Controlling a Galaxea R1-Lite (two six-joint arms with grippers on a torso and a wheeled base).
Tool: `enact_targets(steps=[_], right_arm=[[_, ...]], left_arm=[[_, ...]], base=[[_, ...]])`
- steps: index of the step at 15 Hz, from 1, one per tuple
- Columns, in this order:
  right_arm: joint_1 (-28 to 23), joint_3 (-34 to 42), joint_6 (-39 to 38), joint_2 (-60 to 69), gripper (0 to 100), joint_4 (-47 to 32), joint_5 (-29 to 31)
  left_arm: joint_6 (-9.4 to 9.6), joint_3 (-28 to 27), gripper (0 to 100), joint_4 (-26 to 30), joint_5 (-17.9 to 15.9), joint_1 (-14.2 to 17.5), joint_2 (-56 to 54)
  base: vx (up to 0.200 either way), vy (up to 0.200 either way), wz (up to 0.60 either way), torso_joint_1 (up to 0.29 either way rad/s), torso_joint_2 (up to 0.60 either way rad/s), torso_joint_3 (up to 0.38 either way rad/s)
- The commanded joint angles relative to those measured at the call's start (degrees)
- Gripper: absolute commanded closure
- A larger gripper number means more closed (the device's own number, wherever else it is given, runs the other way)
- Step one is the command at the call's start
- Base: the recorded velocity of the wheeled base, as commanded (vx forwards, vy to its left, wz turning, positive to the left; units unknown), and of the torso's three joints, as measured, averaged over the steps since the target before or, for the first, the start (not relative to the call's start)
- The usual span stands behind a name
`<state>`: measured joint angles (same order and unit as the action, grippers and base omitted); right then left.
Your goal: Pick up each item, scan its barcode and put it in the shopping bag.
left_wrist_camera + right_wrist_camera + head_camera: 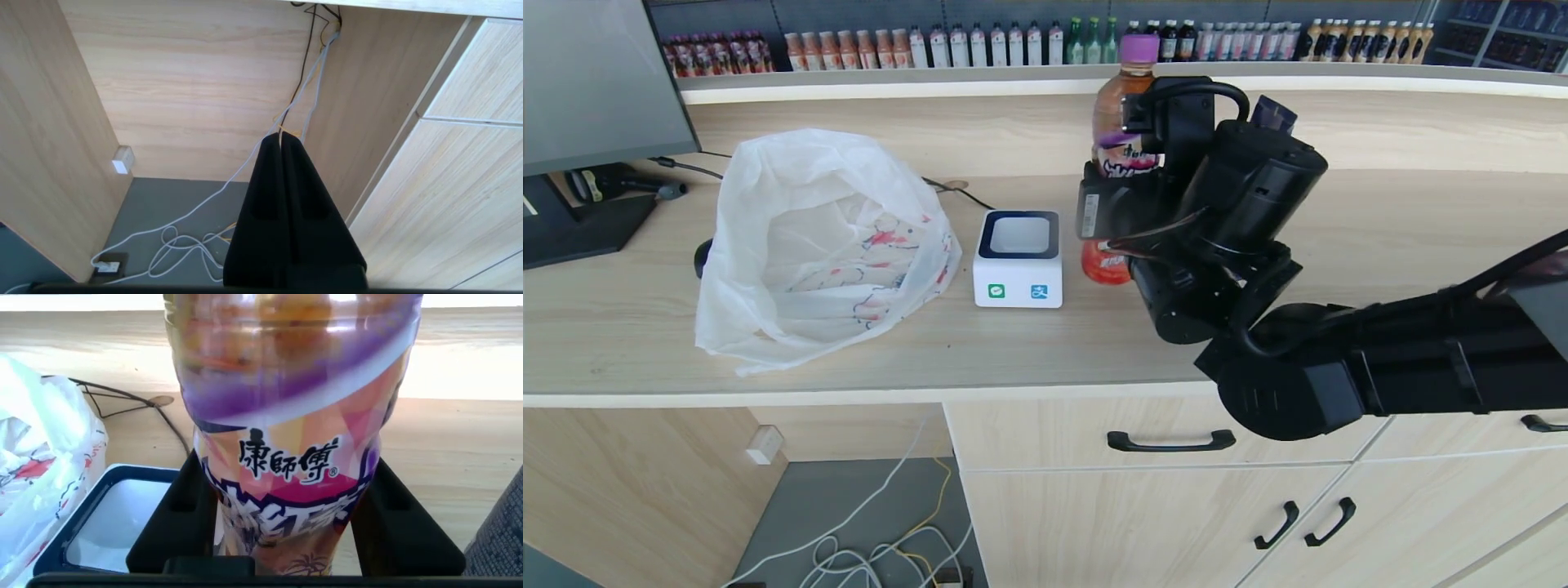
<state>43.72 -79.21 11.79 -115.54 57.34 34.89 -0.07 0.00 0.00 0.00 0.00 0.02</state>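
A tea bottle [1121,102] with a purple cap and purple-orange label stands upright just right of the white barcode scanner [1018,260] on the wooden counter [1405,237]. My right gripper [1112,192] is shut on the bottle's lower half; the right wrist view shows the bottle [298,416] between the black fingers [172,527], with the scanner [102,531] beside it. Whether the bottle's base touches the counter I cannot tell. The white shopping bag [825,245] lies open left of the scanner. Below the counter, my left gripper [281,140] hangs shut and empty.
A monitor [596,82] and its stand occupy the counter's far left, and a cable [956,192] runs behind the scanner. Rows of bottles [1045,41] line the back shelf. A dark blue item [1274,114] peeks out behind my right arm. Drawers with black handles [1170,443] sit under the counter.
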Motion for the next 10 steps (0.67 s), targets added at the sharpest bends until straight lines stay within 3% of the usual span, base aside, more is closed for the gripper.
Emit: enact_targets(steps=[1,6,10], right_arm=[[1.64,2.93,-0.63,4.36,100,0.66,0.0],[4.54,9.87,-2.21,9.55,100,3.83,0.0],[9.37,20.24,-2.38,15.44,100,9.63,0.79]], left_arm=[[-0.01,0.0,100,0.0,0.0,0.0,-0.02],[-0.01,0.0,100,0.0,0.0,0.0,-0.02],[-0.01,0.0,100,0.0,0.0,0.0,-0.02]], base=[[0.0,0.0,0.0,0.0,0.0,0.0],[0.0,0.0,0.0,0.0,0.0,0.0],[0.0,0.0,0.0,0.0,0.0,0.0]])
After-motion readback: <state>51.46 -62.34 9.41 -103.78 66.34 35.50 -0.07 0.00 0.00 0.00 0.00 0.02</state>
